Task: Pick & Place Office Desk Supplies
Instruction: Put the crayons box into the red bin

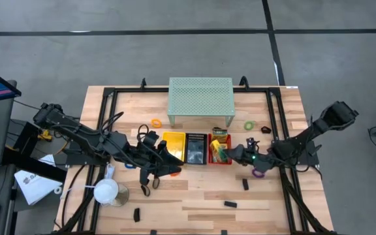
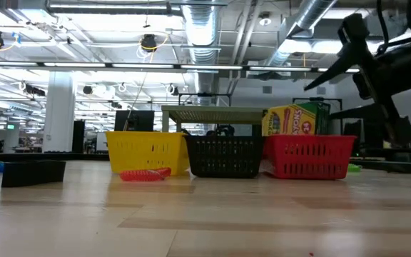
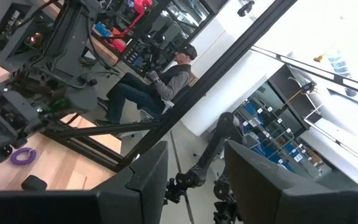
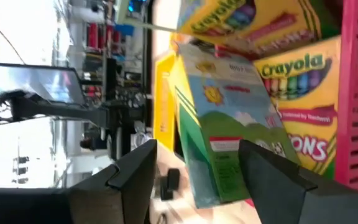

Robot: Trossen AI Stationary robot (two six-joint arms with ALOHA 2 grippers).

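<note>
1. Fingers of my right gripper (image 4: 194, 165) stand apart, with the green-white box (image 4: 229, 124) between them; whether the pads touch it I cannot tell.
2. That box leans in the red basket (image 1: 220, 158), against the crayon boxes (image 4: 294, 93) there.
3. Red basket, black basket (image 1: 196, 149) and yellow basket (image 1: 173, 145) sit side by side mid-table, just in front of the mesh shelf (image 1: 200, 96) at the far edge.
4. My left gripper (image 1: 168, 163) hangs by the yellow basket's near side, its fingers (image 3: 145, 177) parted with nothing between them.
5. An orange band (image 1: 156, 123) lies left of the shelf and a green band (image 1: 249, 125) to its right, both toward the far edge.
6. A purple band (image 1: 258, 173) lies under my right arm, toward the right edge.
7. Black clips (image 1: 230, 204) are scattered near the front edge.
8. A red band (image 2: 145, 174) lies in front of the yellow basket.
9. The white lamp (image 1: 107, 191) stands near the front-left corner.
</note>
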